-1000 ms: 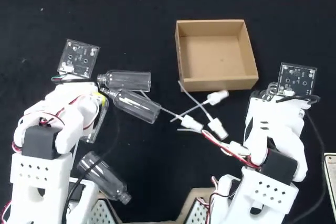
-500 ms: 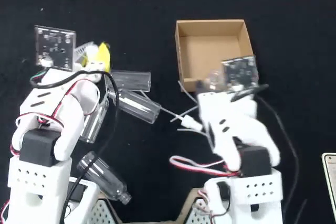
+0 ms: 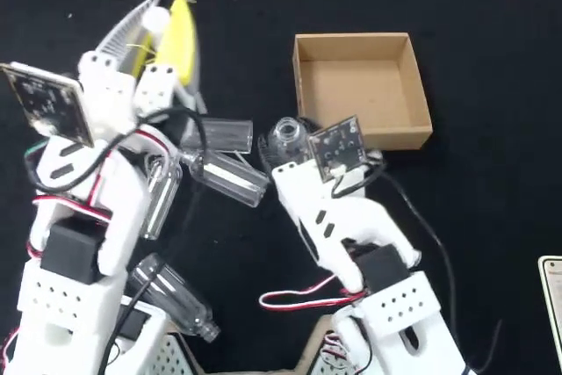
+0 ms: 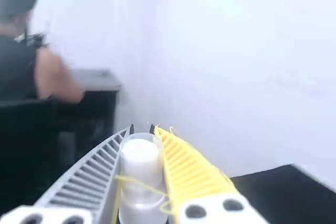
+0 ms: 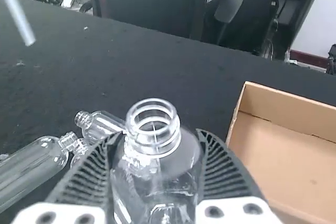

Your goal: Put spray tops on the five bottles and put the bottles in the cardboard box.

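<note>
Clamping 1 open-necked bottle (image 5: 153,145) near the cardboard box (image 3: 299,85) are the right jaws; left jaws clamp 1 spray top (image 4: 139,156).

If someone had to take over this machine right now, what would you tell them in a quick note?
Left gripper: shut on a spray top, raised above the table.
Right gripper: shut on an open-necked bottle, upright, beside the cardboard box.
Four more bottles lie on the table.
Done: nothing boxed yet.
Left: fit tops, box all five.
</note>
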`<action>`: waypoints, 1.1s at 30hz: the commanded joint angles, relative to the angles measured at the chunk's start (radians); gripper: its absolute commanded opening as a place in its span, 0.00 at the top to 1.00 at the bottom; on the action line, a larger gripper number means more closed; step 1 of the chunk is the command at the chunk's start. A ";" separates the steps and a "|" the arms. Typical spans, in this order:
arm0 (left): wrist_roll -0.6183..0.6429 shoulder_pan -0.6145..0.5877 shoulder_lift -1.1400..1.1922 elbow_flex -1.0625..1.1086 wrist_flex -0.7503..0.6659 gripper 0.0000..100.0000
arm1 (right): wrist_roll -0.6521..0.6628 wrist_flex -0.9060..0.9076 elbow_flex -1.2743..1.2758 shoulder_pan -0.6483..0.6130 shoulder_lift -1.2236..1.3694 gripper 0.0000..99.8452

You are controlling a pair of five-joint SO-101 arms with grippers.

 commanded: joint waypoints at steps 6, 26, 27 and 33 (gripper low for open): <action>0.005 0.254 -0.009 -0.137 -0.028 0.97 | -0.123 -0.044 0.002 -0.017 -0.031 0.95; 0.003 0.294 0.133 -0.104 -0.117 0.97 | -0.124 0.011 -0.031 -0.017 -0.033 0.95; 0.003 0.294 0.140 -0.105 -0.117 0.97 | -0.124 0.011 -0.031 -0.017 -0.033 0.95; 0.005 0.294 0.150 -0.094 -0.115 0.97 | -0.124 0.009 -0.031 -0.017 -0.033 0.95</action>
